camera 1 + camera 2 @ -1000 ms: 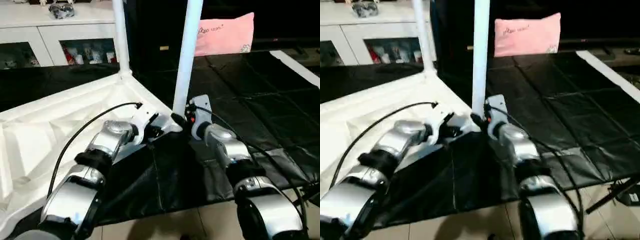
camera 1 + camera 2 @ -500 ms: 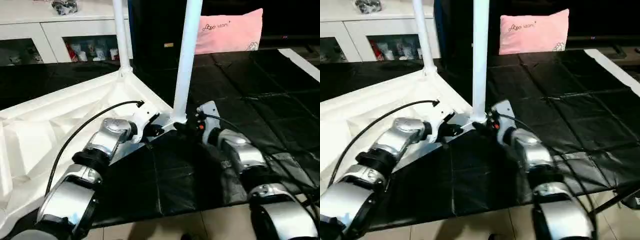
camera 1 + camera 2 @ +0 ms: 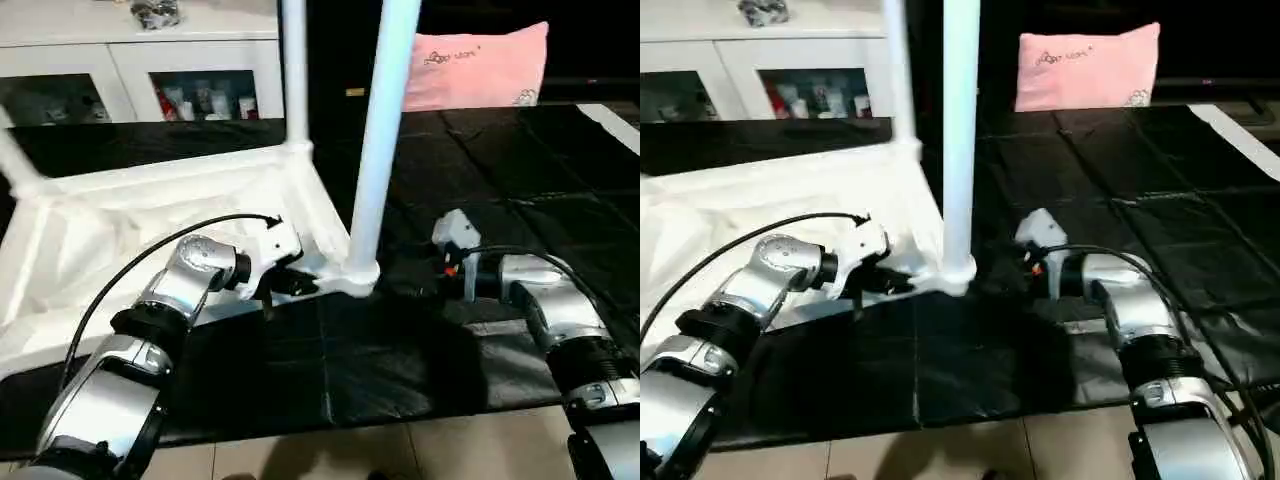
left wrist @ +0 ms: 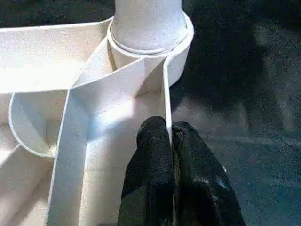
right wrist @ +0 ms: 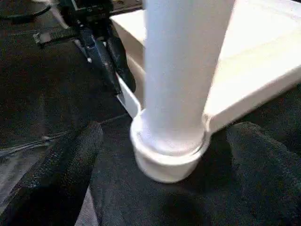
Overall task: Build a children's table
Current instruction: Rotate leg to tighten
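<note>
Nearest are the two silver forearms. The left gripper [image 4: 170, 141] has its jaws pinched together on the thin white rim of the tabletop [image 3: 120, 215], just beside a corner socket. The right gripper [image 5: 164, 155] has its jaws spread wide apart, one black finger [image 5: 61, 165] on each side of the near leg [image 3: 385, 120] without touching it.

The tabletop lies upside down on the black-covered table, white plastic, its ribbed underside facing up. Two white tube legs stand upright in round corner sockets: the near one and a far leg [image 3: 294, 70]. A third white tube [image 3: 15, 160] slants at the far left corner.

Beyond lies one pink cushion [image 3: 478, 65] bearing small writing too small to read, and a white cabinet [image 3: 150, 70] with glass doors.
</note>
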You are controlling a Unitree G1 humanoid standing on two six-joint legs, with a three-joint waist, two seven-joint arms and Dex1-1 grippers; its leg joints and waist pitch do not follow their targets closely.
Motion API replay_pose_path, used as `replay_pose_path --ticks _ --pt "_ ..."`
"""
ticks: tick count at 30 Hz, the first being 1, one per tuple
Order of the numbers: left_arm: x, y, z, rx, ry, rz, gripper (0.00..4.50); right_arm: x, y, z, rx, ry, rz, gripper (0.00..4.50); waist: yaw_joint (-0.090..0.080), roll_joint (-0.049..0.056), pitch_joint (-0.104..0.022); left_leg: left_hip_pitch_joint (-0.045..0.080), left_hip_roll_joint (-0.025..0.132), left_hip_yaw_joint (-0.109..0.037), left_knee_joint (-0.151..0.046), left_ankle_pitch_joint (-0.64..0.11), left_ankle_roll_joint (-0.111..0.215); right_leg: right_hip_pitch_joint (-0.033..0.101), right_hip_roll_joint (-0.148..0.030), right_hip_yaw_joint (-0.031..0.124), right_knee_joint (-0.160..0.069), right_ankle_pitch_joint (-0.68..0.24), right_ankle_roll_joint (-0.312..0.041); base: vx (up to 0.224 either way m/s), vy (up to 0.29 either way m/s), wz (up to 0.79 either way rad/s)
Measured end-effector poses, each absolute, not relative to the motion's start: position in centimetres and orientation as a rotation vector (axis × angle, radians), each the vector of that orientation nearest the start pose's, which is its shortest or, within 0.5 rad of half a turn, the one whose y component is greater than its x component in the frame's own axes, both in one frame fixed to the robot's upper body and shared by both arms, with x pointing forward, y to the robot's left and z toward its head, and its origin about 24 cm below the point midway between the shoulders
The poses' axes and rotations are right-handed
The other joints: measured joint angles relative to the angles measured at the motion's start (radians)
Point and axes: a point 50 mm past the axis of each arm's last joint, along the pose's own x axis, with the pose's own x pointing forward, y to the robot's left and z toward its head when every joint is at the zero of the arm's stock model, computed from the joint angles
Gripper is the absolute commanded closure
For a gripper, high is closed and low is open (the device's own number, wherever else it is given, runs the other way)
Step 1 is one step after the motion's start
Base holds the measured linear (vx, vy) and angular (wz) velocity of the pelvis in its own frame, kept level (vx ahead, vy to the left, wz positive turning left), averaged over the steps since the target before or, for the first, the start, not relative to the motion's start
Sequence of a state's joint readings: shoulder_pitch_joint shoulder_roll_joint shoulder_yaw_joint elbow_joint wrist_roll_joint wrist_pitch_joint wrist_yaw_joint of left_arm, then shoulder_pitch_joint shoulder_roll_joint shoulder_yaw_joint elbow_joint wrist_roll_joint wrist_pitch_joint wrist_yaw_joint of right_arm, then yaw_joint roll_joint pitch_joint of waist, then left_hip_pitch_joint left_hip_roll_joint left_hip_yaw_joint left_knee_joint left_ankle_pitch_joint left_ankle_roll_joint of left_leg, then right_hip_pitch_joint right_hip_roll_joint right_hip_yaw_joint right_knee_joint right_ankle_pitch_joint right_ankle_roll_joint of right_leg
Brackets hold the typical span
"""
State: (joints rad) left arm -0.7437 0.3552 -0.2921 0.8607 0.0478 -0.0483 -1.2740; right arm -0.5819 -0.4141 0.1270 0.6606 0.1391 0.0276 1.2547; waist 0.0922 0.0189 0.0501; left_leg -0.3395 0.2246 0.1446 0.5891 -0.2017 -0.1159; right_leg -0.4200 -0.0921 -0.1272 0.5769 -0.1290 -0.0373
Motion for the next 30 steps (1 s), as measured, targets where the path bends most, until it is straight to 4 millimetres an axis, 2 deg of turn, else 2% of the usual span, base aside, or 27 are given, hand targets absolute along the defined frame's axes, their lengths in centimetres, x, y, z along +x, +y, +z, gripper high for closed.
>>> replay_pose_path --ticks 6,13,17,19,20,22,24,28,30 --pt "32.7 14.1 5.8 0.467 0.473 -1.488 4.50 31.8 -16.1 6.9 -0.224 0.282 1.332 0.01 0.012 0.000 0.000 -0.001 0.000 0.000 0.000 0.000 0.000 0.001 0.000 0.002 0.000 0.001 -0.002 0.000 0.000 0.00" --pt "33.1 13.3 5.6 0.509 0.440 -1.451 4.50 31.7 -15.7 6.8 -0.239 0.271 1.338 0.01 0.019 0.000 0.000 0.000 0.000 0.001 0.001 0.001 -0.002 0.002 0.000 0.003 0.000 -0.001 0.002 0.000 0.000 0.00" --pt "33.6 12.6 5.6 0.511 0.422 -1.393 4.50 31.5 -15.6 6.7 -0.256 0.246 1.304 0.01 0.016 0.000 0.000 0.000 0.000 0.001 0.001 0.002 -0.002 0.003 -0.001 0.003 0.000 -0.001 0.002 0.000 0.000 0.00" --pt "33.8 12.5 5.5 0.508 0.412 -1.353 4.50 31.9 -15.1 6.3 -0.265 0.245 1.227 0.01 0.008 0.000 0.000 0.001 0.000 0.002 0.002 0.002 -0.003 0.003 0.000 0.003 0.000 -0.001 0.002 0.000 0.000 0.00" --pt "33.8 12.5 5.5 0.501 0.412 -1.341 4.06 32.1 -14.8 5.9 -0.254 0.246 1.196 0.00 0.003 0.000 0.000 0.000 0.000 0.001 0.001 0.002 -0.003 0.002 0.000 0.003 0.000 -0.001 0.002 0.000 0.000 0.00" --pt "33.9 12.6 5.6 0.481 0.420 -1.328 4.06 32.2 -14.2 5.1 -0.222 0.261 1.136 0.00 -0.004 0.000 0.000 -0.001 0.000 0.002 0.001 0.002 -0.003 0.001 0.000 0.003 0.000 -0.001 0.002 0.000 0.000 0.00" --pt "34.0 12.6 5.9 0.466 0.414 -1.327 3.77 32.4 -14.3 4.7 -0.215 0.269 1.081 0.00 -0.005 0.000 0.000 -0.002 0.000 0.001 0.000 0.002 -0.003 0.000 0.000 0.003 0.000 -0.001 0.002 0.000 0.000 0.00" --pt "34.1 13.2 7.1 0.457 0.389 -1.334 3.56 33.4 -13.9 5.1 -0.199 0.245 0.994 0.00 -0.011 0.000 0.000 -0.002 0.000 0.002 -0.002 0.002 -0.003 -0.002 0.000 0.003 0.001 -0.001 0.002 0.000 0.000 0.00" --pt "34.0 13.9 7.8 0.462 0.386 -1.339 3.23 33.9 -13.7 5.3 -0.195 0.238 0.962 0.00 -0.012 0.000 0.000 -0.001 0.001 0.002 -0.003 0.002 -0.003 -0.002 0.000 0.003 0.002 -0.001 0.001 0.000 0.000 0.00"
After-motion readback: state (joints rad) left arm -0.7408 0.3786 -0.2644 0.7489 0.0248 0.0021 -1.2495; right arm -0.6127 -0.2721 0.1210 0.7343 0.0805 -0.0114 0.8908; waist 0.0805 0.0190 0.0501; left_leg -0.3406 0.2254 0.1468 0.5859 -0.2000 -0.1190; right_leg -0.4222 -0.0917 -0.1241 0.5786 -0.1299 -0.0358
